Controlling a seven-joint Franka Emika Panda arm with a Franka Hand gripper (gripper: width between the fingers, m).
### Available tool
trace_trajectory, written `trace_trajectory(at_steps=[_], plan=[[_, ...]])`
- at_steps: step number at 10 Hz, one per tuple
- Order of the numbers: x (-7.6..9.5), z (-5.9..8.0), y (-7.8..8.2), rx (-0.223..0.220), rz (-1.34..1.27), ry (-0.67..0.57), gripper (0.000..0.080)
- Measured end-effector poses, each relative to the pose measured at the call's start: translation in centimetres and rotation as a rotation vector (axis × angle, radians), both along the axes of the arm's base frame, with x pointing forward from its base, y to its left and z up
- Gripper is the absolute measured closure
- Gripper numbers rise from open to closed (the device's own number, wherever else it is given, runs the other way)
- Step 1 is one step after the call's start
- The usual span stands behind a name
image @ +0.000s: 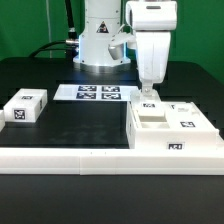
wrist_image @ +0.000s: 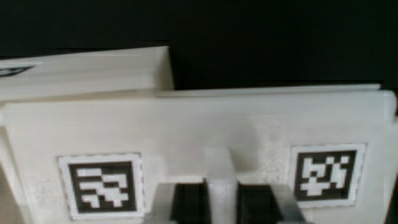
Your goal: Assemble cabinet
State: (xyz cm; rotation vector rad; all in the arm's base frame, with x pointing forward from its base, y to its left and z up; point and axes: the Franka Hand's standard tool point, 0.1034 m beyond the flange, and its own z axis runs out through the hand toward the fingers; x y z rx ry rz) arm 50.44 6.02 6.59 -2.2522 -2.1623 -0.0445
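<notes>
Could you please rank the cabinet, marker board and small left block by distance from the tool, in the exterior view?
1. Cabinet, just below the tool, on the exterior view's right.
2. Marker board, middle, near the robot base.
3. Block, far on the exterior view's left.

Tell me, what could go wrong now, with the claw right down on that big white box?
1. The gripper sits low at the far edge of the cabinet; with its jaws closed on the wall, it might drag the box along if it moves.
2. The pictures do not show whether it has a firm hold, so the smooth white wall could slip free on a lift.
</notes>
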Motion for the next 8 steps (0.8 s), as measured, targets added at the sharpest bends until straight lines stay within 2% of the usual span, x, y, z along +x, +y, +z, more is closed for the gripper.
trace_trajectory(at_steps=[4,8], plan=[[0.0,0.0,0.0,0.001,-0.011,-0.002,0.0731],[3.8,0.0,-0.6,0.015,-0.006,-0.031,0.0731]])
